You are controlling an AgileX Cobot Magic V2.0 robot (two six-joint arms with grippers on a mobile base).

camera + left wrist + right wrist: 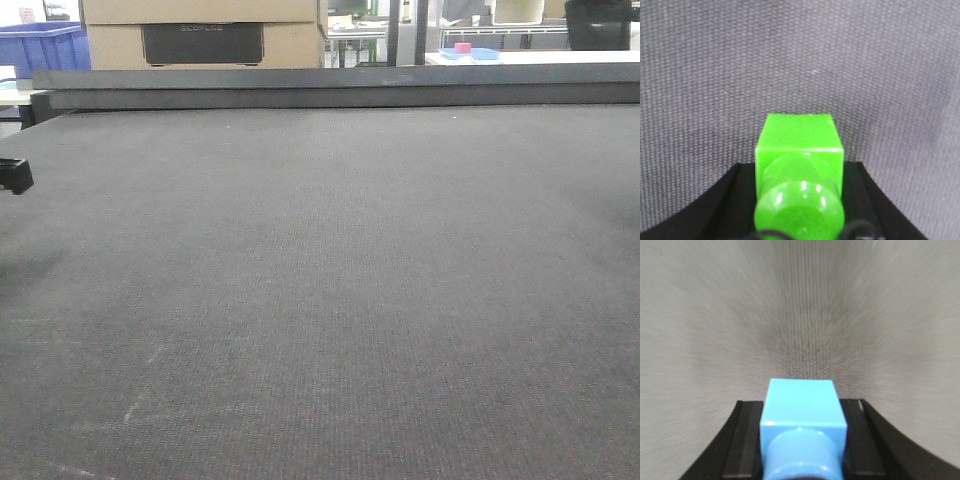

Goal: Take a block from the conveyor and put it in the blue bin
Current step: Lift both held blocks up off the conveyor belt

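In the left wrist view our left gripper [800, 172] sat low in the frame, its black fingers [742, 200] lying flat on either side of a green block [799, 145] and pressed against its flanks, so the jaws were closed on it. Our right gripper [802, 412] was posed the same way, with dark grooved fingers [746, 440] flanking and gripping a blue block [801, 400]. Its surroundings were blurred. Of our left arm [14, 176], only a small black end piece showed at the left edge of the front view. Our right arm was out of sight there.
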